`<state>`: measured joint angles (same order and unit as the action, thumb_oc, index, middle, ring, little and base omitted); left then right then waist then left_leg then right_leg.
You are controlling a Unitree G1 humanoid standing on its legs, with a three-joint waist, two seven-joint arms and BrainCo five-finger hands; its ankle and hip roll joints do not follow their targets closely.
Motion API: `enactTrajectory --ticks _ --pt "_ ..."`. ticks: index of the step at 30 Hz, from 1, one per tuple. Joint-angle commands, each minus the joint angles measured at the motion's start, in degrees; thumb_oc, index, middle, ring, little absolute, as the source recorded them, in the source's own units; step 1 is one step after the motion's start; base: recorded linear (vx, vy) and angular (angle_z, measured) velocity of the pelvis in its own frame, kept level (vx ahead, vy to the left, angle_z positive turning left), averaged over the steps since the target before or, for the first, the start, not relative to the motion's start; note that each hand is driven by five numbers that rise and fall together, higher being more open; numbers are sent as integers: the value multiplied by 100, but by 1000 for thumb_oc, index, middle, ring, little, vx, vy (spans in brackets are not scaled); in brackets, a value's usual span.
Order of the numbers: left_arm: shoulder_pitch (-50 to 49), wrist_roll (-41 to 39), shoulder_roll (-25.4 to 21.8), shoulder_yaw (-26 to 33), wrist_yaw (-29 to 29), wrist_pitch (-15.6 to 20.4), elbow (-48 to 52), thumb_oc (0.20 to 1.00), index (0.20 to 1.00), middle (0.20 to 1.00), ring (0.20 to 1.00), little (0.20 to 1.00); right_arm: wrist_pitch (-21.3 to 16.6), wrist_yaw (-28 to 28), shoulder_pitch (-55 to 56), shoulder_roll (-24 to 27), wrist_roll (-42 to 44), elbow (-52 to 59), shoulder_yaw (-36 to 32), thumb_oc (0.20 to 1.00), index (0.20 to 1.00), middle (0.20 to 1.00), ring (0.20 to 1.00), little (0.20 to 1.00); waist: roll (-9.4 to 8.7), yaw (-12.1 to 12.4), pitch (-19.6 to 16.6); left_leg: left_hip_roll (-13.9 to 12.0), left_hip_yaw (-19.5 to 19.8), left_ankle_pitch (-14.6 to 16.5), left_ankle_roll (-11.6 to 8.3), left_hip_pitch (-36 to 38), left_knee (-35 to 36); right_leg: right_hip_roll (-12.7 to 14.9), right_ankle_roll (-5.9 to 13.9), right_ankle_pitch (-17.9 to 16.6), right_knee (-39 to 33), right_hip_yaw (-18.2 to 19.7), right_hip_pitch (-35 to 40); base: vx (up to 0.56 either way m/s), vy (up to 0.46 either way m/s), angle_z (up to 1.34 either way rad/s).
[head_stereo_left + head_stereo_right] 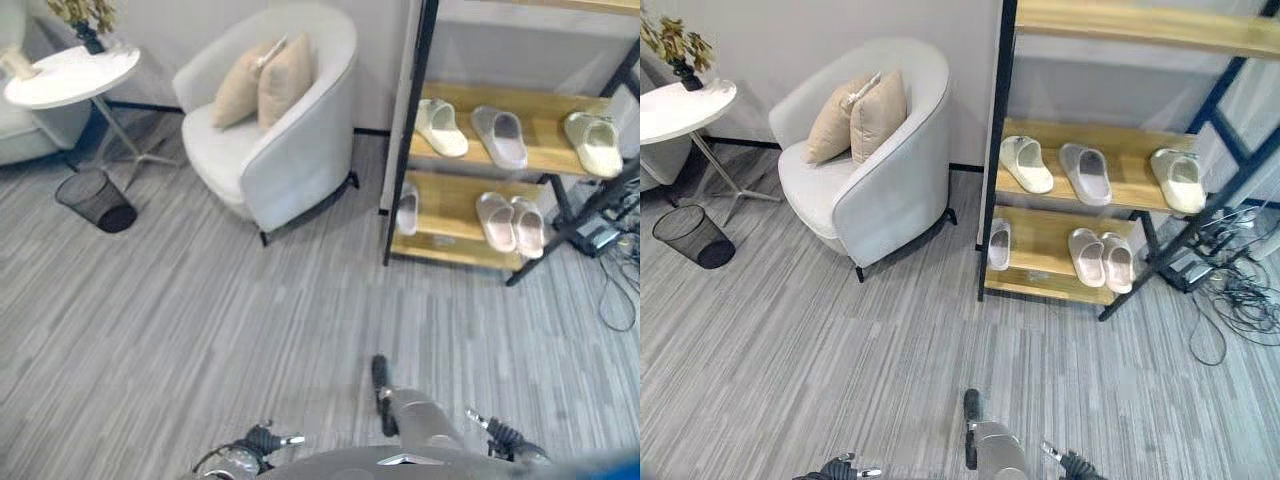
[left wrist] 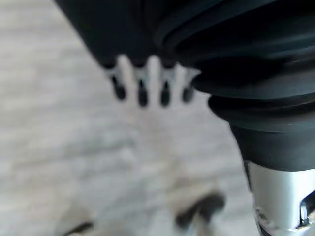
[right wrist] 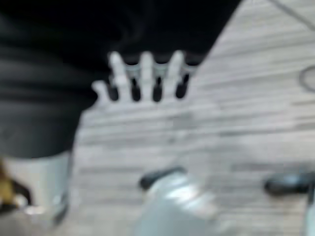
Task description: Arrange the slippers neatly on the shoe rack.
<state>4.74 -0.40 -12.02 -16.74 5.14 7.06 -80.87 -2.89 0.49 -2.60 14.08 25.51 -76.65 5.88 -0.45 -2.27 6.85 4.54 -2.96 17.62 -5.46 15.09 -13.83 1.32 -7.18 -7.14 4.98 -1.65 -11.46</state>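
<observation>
The shoe rack (image 1: 455, 243), black frame with wooden shelves, stands at the far right. Its middle shelf holds a cream slipper (image 1: 441, 127), a grey slipper (image 1: 500, 136) and a pale green slipper (image 1: 594, 144), spaced apart. On the bottom shelf a white slipper (image 1: 408, 208) lies at the left end, with a pink pair (image 1: 511, 222) side by side further right. My left hand (image 2: 140, 78) hangs over the grey floor with straight fingers and holds nothing. My right hand (image 3: 147, 69) does the same, also with nothing in it.
A white armchair (image 1: 290, 150) with two beige cushions (image 1: 262, 80) stands left of the rack. Further left are a round white side table (image 1: 70, 75) and a black mesh bin (image 1: 95, 200). Loose cables (image 1: 1230, 300) lie by the rack's right foot.
</observation>
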Motion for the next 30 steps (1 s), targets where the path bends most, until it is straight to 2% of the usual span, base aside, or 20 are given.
enactTrajectory --ticks 1,3,4,5,6,7,8,9,11,14,17,19,20,21,22,26,27,29,30 --pt "-18 58 -14 90 -5 -25 -58 1000 1000 1000 1000 1000 -41 23 51 136 -162 -154 77 1000 1000 1000 1000 1000 111 -155 -236 -490 404 -882 275 -653 481 259 1344 588 204 235 258 176 -319 62" --pt "3 107 -24 13 7 -10 -2 1000 1000 1000 1000 1000 -46 36 30 243 -87 -195 17 1000 1000 1000 1000 1000 119 -148 -235 -649 447 -1246 66 -925 -126 162 1175 816 256 142 480 70 -211 50" --pt "86 123 -30 -63 37 -17 68 1000 1000 1000 1000 1000 -65 1 -15 274 -23 -177 3 1000 1000 1000 1000 1000 78 -149 -161 -709 479 -1615 -58 -1364 -827 182 1080 892 272 83 574 -38 -217 51" --pt "183 119 -30 -142 73 -15 153 1000 1000 1000 1000 1000 -98 -39 -58 285 76 -137 -7 1000 1000 1000 1000 1000 3 -145 -56 -788 409 -1913 -72 -1715 -1431 183 967 914 276 43 667 -63 -302 65" --pt "246 104 -34 -222 112 -25 237 1000 1000 1000 1000 1000 -109 -102 -107 322 130 -115 48 1000 1000 1000 1000 1000 -128 -65 50 -944 102 -1921 64 -2024 -1938 137 835 999 217 24 871 -44 -241 46" --pt "247 104 -35 -223 112 -26 237 1000 1000 1000 1000 1000 -110 -102 -108 321 130 -115 47 1000 1000 1000 1000 1000 -123 -60 53 -951 99 -1912 65 -2028 -1953 131 836 999 218 27 871 37 -188 -34" --pt "292 73 -10 -244 145 -30 261 1000 1000 1000 1000 1000 -124 -142 -157 334 90 -113 103 1000 1000 1000 1000 1000 -159 -1 58 -937 -69 -1722 143 -2082 -1726 131 834 1036 182 10 960 156 -34 -51" --pt "330 -20 83 -288 168 -8 283 1000 1000 1000 1000 1000 -174 -187 -184 255 -21 -24 227 1000 1000 1000 1000 1000 -183 127 -1 -523 -27 -1279 310 -2148 -703 102 937 1057 108 -2 1045 192 -15 -66" --pt "361 -45 160 -289 181 -4 230 1000 1000 1000 1000 1000 -182 -198 -219 175 -83 4 290 1000 1000 1000 1000 1000 -93 180 -45 -331 107 -1279 333 -1857 337 2 1017 1128 179 5 1038 148 57 -14" --pt "299 -1 193 -294 200 -27 113 1000 1000 1000 1000 1000 -195 -232 -152 99 -257 7 346 1000 1000 1000 1000 1000 -74 145 -210 -108 433 -1262 454 -1630 633 14 1110 1145 278 90 1010 105 72 -40" --pt "309 -20 157 -224 248 -30 92 1000 1000 1000 1000 1000 -183 -237 -131 -5 -303 33 389 1000 1000 1000 1000 1000 -43 132 -189 -117 375 -1288 528 -1567 723 47 1164 1124 527 215 844 -9 86 -26" --pt "364 -148 123 -132 343 -3 185 1000 1000 1000 1000 1000 -178 -280 -102 -137 -435 59 461 1000 1000 1000 1000 1000 2 195 -113 -206 163 -1267 587 -1580 714 175 1238 1126 876 -7 616 -136 13 -31" --pt "375 -199 83 -83 400 2 230 1000 1000 1000 1000 1000 -147 -267 -97 -182 -489 26 469 1000 1000 1000 1000 1000 55 242 -87 -324 28 -1255 583 -1587 731 485 1304 1111 1017 -430 540 -115 -56 -68" --pt "374 -199 83 -83 400 2 230 1000 1000 1000 1000 1000 -147 -267 -97 -182 -489 26 469 1000 1000 1000 1000 1000 53 236 -80 -322 32 -1251 584 -1581 726 489 1305 1120 1026 -435 546 -97 -104 -75" --pt "374 -191 62 -80 406 -2 229 1000 1000 1000 1000 1000 -122 -241 -85 -204 -517 -16 466 1000 1000 1000 1000 1000 72 245 -80 -377 28 -1238 575 -1574 723 632 1298 1097 1044 -489 551 -44 -122 -53" --pt "362 -112 2 -68 389 -8 175 1000 1000 1000 1000 1000 -41 -205 -64 -128 -657 -121 376 1000 1000 1000 1000 1000 127 265 -121 -616 -27 -1137 483 -1592 637 1258 1372 807 838 -364 650 -53 -223 -8" --pt "320 -87 -24 -82 369 -6 144 1000 1000 1000 1000 1000 -26 -172 -58 -67 -670 -139 308 1000 1000 1000 1000 1000 45 250 -169 -649 -33 -1101 406 -1597 548 1410 1470 567 510 -222 754 -2 -384 -13" --pt "251 -17 -87 -54 331 28 122 1000 1000 1000 1000 1000 -23 -146 -3 -38 -674 -149 226 1000 1000 1000 1000 1000 -108 290 -272 -690 -86 -1045 316 -1579 475 1336 1622 639 76 -59 995 19 -435 -12" --pt "195 -14 -90 -17 313 58 127 1000 1000 1000 1000 1000 -41 -133 -8 18 -709 -170 257 1000 1000 1000 1000 1000 -134 331 -325 -849 -106 -1118 217 -1574 459 1196 1645 669 -78 -90 1064 -10 -470 -10"
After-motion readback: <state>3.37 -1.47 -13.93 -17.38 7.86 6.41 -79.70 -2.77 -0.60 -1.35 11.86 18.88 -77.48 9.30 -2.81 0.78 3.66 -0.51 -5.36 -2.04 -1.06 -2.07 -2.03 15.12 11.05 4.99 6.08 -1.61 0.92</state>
